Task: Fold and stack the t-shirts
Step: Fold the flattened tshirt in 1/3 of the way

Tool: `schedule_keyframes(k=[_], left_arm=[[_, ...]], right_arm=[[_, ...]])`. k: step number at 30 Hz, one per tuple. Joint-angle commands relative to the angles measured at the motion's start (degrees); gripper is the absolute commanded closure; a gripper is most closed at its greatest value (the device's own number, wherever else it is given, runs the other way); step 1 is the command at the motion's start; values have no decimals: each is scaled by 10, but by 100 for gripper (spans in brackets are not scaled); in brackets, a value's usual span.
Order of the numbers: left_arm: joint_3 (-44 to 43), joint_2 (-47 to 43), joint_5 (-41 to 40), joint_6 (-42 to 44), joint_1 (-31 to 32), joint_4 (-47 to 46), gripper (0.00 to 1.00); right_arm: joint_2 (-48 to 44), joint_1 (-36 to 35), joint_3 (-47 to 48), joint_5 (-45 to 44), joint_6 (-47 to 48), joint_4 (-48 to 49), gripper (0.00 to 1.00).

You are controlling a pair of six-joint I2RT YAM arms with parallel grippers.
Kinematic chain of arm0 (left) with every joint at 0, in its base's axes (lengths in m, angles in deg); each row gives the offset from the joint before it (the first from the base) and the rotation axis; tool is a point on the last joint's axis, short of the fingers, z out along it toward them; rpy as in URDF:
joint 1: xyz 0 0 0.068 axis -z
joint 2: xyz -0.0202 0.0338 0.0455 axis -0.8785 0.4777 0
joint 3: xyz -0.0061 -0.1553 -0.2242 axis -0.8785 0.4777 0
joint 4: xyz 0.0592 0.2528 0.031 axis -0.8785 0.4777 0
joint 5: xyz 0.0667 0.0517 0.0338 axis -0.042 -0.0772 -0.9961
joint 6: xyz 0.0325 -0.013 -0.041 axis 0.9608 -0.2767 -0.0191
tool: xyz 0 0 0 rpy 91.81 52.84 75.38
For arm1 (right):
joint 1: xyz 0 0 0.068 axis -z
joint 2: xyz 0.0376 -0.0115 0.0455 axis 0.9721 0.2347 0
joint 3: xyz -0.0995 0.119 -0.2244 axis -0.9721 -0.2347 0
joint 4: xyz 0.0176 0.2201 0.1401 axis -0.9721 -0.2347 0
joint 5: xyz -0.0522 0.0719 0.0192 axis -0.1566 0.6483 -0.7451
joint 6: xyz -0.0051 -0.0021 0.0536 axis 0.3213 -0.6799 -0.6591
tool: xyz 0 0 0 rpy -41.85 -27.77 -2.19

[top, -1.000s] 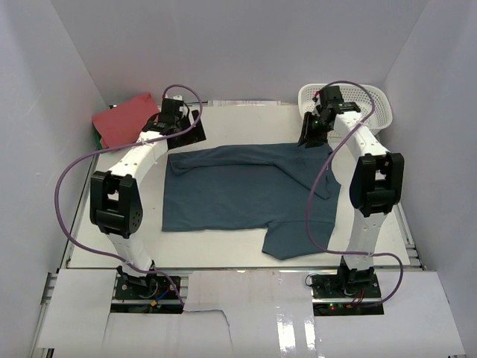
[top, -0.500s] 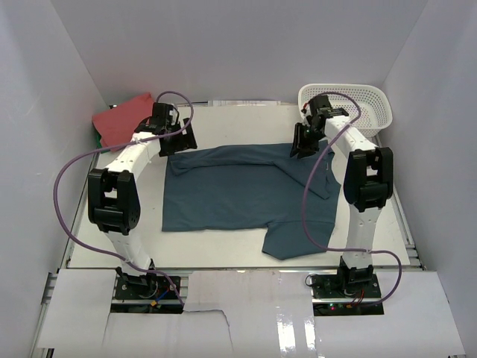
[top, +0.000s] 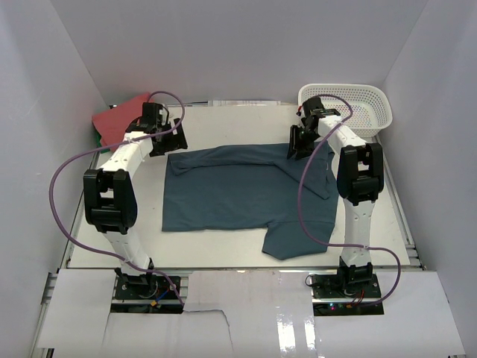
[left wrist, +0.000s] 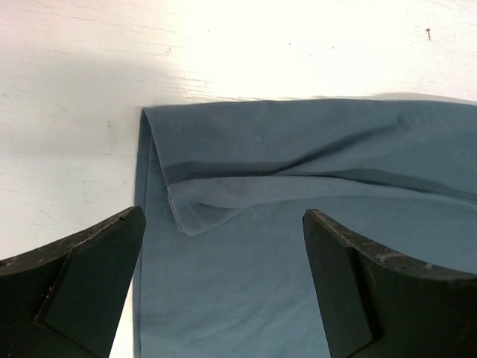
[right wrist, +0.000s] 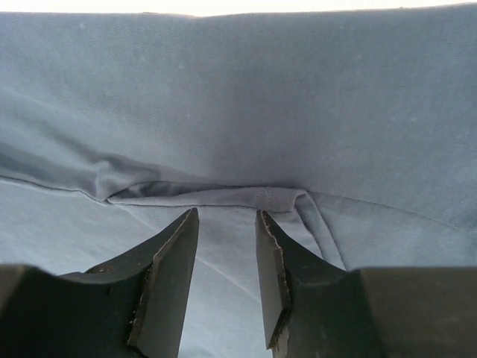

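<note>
The dark teal t-shirt (top: 238, 190) lies spread on the white table with one sleeve folded over near its right side. My left gripper (top: 167, 142) hovers over its far left corner. In the left wrist view this gripper (left wrist: 223, 216) stands wide open above the folded corner of the teal cloth (left wrist: 298, 149). My right gripper (top: 298, 145) is at the shirt's far right edge. Its jaws (right wrist: 226, 214) are partly open and empty, just short of a raised fold in the fabric (right wrist: 223, 195). The coral-red t-shirt (top: 119, 115) lies bunched at the back left corner.
A white lattice basket (top: 358, 104) stands at the back right, just behind my right arm. White walls close in the table on three sides. Purple cables loop from both arms.
Both grippers have moved toward me and down toward the teal shirt's far corners, the left drifting leftward, the right inward. The right jaws have widened slightly.
</note>
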Motion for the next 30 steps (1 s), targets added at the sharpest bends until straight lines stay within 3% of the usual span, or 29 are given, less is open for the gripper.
schedule_keyframes(k=[1,9,18,21,26,30], left_arm=[[7,-19,3,11,-2,0,2],[17,-26,6,9,-2,-1,2],[31,-36,6,11,-3,-7,2],[34,-38,7,11,-2,-8,2],[35,-38,7,11,-2,-8,2],[38,-40,7,12,-2,-8,2]], right_arm=[[-3,1,26,-20,6,-12,56],[-19,2,21,-62,21,-18,45],[-8,7,11,-67,35,-11,45],[0,7,12,-62,35,-11,46],[8,8,13,-49,35,-10,60],[11,8,11,-40,35,-6,61]])
